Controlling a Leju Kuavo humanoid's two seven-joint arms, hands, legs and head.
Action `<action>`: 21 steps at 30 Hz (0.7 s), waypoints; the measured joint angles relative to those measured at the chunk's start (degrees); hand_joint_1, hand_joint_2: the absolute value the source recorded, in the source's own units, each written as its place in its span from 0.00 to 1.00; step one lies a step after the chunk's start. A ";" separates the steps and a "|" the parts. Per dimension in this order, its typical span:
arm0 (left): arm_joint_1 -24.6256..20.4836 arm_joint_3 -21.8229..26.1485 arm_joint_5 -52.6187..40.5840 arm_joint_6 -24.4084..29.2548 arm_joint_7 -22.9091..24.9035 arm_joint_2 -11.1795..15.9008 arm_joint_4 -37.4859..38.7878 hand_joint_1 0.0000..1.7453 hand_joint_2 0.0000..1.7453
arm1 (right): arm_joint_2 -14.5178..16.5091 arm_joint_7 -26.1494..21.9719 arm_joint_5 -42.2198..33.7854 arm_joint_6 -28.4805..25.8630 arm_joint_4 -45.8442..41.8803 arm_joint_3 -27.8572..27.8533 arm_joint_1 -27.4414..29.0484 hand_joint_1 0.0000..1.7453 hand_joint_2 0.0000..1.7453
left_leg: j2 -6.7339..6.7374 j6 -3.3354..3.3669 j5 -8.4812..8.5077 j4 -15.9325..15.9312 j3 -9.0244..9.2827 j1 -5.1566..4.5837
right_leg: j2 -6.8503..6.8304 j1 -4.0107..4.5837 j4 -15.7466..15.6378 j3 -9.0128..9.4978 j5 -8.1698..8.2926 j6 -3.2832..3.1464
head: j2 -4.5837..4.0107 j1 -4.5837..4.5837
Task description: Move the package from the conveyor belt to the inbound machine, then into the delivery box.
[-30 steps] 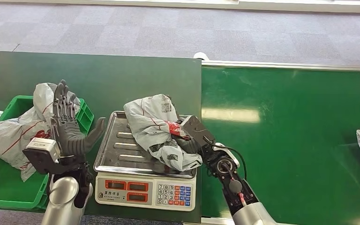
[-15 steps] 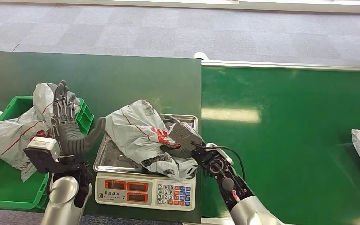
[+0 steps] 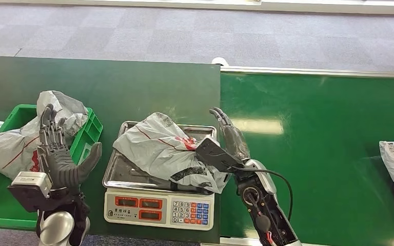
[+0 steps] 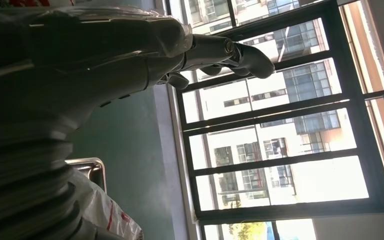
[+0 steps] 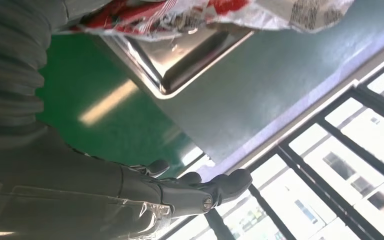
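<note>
Grey package (image 3: 161, 149) lies on the scale (image 3: 159, 205), set there for weighing. Right hand (image 3: 225, 141), fingers spread and empty, sits just beside it; left hand (image 3: 61, 156) waits open near the bin (image 3: 90, 130).

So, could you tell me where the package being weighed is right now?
In the head view, the package lies on the scale's steel tray, between the open left hand and the open right hand.
</note>
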 joint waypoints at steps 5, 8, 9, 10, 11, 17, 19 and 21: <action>-0.80 -2.58 -0.35 -1.35 0.00 -0.05 0.83 0.00 1.00 | -0.04 0.51 1.59 -1.36 -6.10 -2.13 2.40 0.00 1.00 | 0.02 0.00 0.00 0.00 0.01 0.00 | 0.02 0.00 0.00 -0.01 0.01 0.00 | 0.00 0.00; -1.86 -4.45 -1.83 -2.63 1.19 -0.04 1.96 0.00 1.00 | -0.03 0.52 1.80 -2.16 -8.92 -3.08 3.81 0.00 1.00 | 0.00 0.00 0.00 0.01 -0.01 0.00 | 0.00 -0.01 0.00 -0.01 0.00 0.00 | 0.00 0.01; -2.32 -5.13 -2.42 -3.06 1.69 -0.04 2.53 0.00 1.00 | -0.02 0.52 1.83 -2.30 -9.71 -3.33 4.21 0.00 1.00 | -0.01 0.00 0.00 0.01 -0.01 0.00 | 0.00 -0.01 0.00 -0.01 0.00 0.00 | 0.00 0.01; -2.76 -5.76 -2.91 -3.39 2.10 -0.04 3.12 0.00 1.00 | -0.02 0.51 1.85 -2.39 -10.38 -3.55 4.56 0.00 1.00 | 0.00 0.00 0.00 0.01 -0.01 0.00 | 0.01 -0.01 0.00 0.00 0.00 0.00 | 0.00 0.01; -3.17 -6.34 -3.29 -3.65 2.41 -0.05 3.64 0.00 1.00 | -0.02 0.49 1.85 -2.45 -10.95 -3.74 4.87 0.00 1.00 | 0.02 0.00 -0.01 0.01 -0.01 0.00 | 0.02 0.00 0.00 -0.01 0.00 0.00 | 0.00 0.01; -5.32 -8.82 -6.94 -6.82 6.10 -0.13 6.63 0.00 1.00 | -0.01 -0.36 1.85 -2.50 -12.75 -4.31 6.08 0.00 1.00 | 0.01 0.00 0.00 0.01 0.00 0.00 | 0.02 0.00 0.00 -0.01 0.00 0.00 | 0.00 0.00; -6.45 -9.64 -8.73 -8.11 7.66 -0.16 8.01 0.00 1.00 | 0.05 -0.65 1.85 -2.50 -12.91 -4.31 6.13 0.00 1.00 | 0.02 0.00 0.00 0.01 0.00 0.00 | 0.02 0.00 0.00 0.00 0.01 0.00 | 0.00 0.01; -7.34 -10.31 -9.62 -8.72 8.41 -0.27 9.18 0.00 1.00 | 0.20 -0.74 1.85 -2.50 -13.03 -4.32 6.13 0.00 1.00 | 0.04 0.00 0.00 0.01 0.00 0.00 | 0.03 0.00 0.00 0.00 0.01 0.00 | 0.00 0.01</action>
